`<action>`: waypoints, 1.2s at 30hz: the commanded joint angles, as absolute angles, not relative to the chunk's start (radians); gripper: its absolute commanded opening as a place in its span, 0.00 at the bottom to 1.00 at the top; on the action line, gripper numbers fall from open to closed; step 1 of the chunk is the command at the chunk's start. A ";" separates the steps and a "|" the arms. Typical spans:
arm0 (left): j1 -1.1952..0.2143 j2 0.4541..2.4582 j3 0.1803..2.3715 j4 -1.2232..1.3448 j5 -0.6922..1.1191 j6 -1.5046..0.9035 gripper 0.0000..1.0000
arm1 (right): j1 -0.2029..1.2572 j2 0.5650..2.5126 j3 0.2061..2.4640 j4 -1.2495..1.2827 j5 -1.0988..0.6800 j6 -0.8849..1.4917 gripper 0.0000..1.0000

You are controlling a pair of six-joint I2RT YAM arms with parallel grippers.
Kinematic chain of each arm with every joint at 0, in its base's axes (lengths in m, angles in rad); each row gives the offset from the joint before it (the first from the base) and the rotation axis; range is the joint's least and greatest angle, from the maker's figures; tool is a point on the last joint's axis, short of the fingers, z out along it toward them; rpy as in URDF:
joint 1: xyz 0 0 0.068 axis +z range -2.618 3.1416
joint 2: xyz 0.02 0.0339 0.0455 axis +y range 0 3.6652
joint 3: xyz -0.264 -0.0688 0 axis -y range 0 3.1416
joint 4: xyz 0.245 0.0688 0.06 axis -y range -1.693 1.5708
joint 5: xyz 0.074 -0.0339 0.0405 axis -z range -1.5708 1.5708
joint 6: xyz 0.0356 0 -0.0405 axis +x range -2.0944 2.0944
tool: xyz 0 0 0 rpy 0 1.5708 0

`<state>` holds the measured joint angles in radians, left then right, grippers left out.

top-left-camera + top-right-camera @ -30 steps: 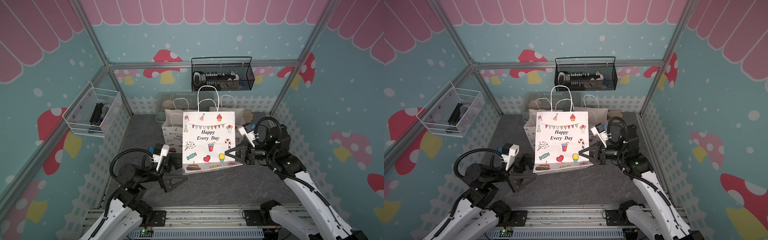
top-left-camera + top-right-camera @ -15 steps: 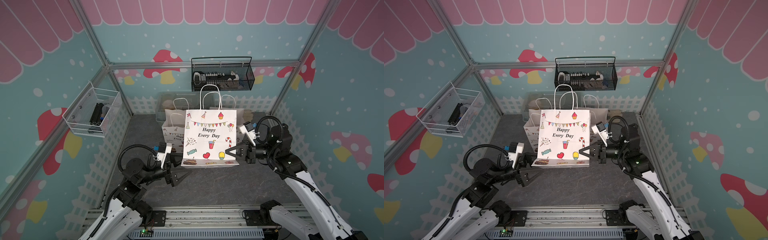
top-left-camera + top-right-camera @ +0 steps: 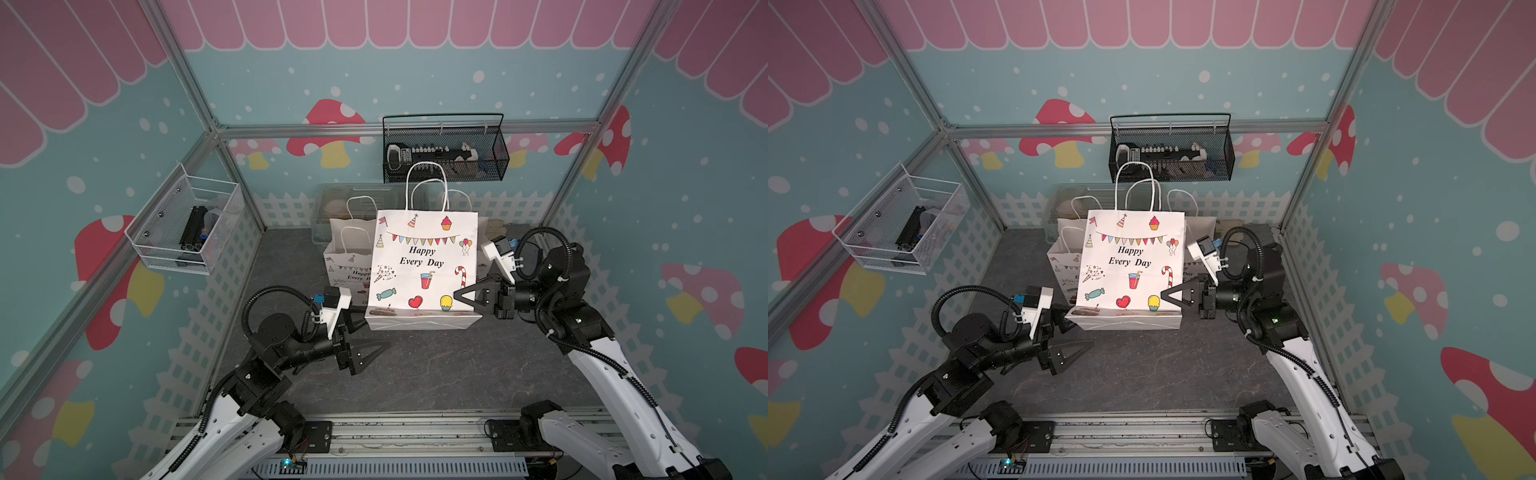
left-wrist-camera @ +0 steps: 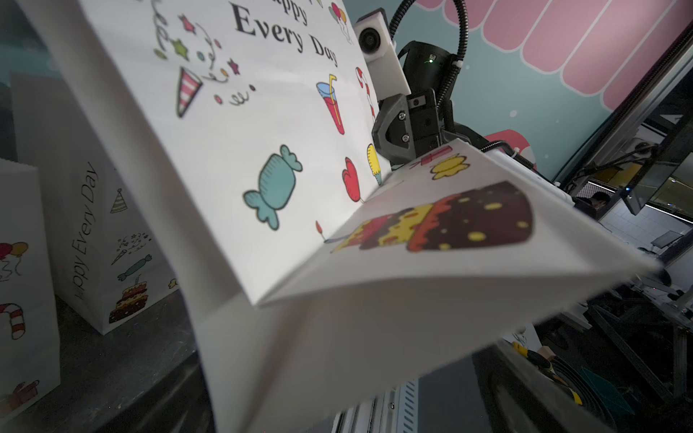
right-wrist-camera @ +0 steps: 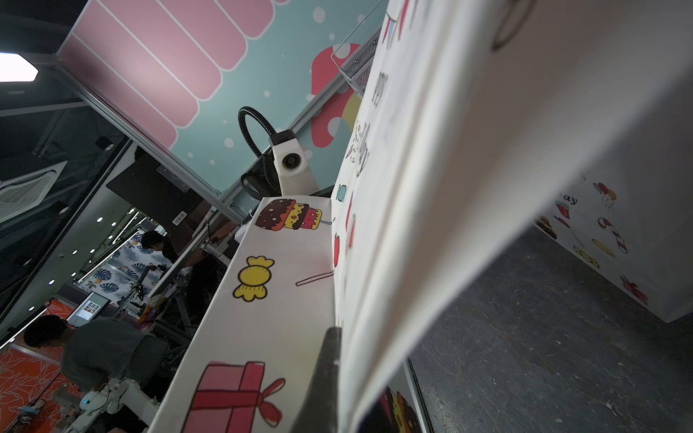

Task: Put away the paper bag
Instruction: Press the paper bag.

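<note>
The white paper bag (image 3: 424, 266) (image 3: 1133, 266) printed "Happy Every Day" is folded flat and held up facing the camera in both top views, its bottom flap turned up. My right gripper (image 3: 457, 297) (image 3: 1165, 297) is shut on its lower right edge; in the right wrist view one dark finger (image 5: 326, 375) presses against the paper bag (image 5: 431, 187). My left gripper (image 3: 374, 332) (image 3: 1079, 332) stands open at the lower left corner, not gripping. In the left wrist view the paper bag (image 4: 262, 131) fills much of the frame and my left fingers show as dark blurs at the bottom.
Two more printed bags (image 3: 347, 266) (image 3: 484, 230) stand behind on the dark floor. A clear plastic box (image 3: 353, 199) sits at the back wall. A black wire basket (image 3: 444, 153) hangs above it, and a white mesh basket (image 3: 187, 224) hangs on the left wall.
The bag has swung more upright and shifted slightly back in the right gripper. The left gripper, still open, has moved in toward the bag's lower left corner.
</note>
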<state>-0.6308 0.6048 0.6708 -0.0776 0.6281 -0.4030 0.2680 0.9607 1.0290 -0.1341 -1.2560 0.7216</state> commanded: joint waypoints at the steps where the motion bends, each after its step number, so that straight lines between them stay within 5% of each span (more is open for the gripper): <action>1: -0.637 0.628 0.701 -0.045 0.600 -0.385 0.97 | 0.263 0.933 1.033 -0.184 -1.281 0.663 0.00; 18: -0.637 0.756 0.728 0.345 0.757 -0.581 0.92 | 0.288 0.877 0.996 -0.207 -1.271 0.605 0.00; 36: -0.637 0.827 0.709 0.362 0.708 -0.642 0.50 | 0.302 0.824 0.937 -0.094 -1.205 0.641 0.01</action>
<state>-0.6308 0.8215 0.6991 0.3382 0.7250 -0.6239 0.2920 0.8452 0.9504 -0.1490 -1.2201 0.6365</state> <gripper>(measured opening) 0.510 0.047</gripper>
